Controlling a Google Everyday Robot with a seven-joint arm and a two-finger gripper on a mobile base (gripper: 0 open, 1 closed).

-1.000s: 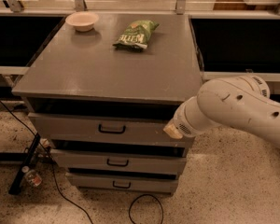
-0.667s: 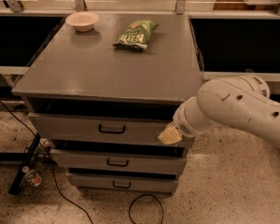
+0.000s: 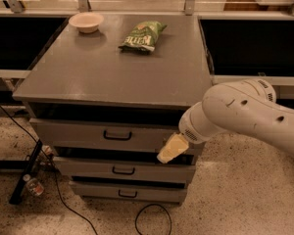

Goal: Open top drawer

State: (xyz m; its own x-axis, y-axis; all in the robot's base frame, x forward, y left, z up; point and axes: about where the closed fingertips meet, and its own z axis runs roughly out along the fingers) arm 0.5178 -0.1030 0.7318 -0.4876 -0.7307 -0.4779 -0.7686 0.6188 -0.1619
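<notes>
— What changed?
— The claw (image 3: 172, 148) dropped leftwards across the top drawer (image 3: 73, 130), closer to its black handle (image 3: 117, 135) but still right of it.
— Gripping?
— Can't tell its opening. The drawer sits under the table (image 3: 108, 72), not yet pulled.

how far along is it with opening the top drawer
Done: the pincer is down at the level of the top drawer, in front of its right end. In hand: lining up on the black handle; the pincer sits to the right of it, not touching. Left: take the handle and pull. The drawer front looks about shut, so the opening itself is not yet begun.
</notes>
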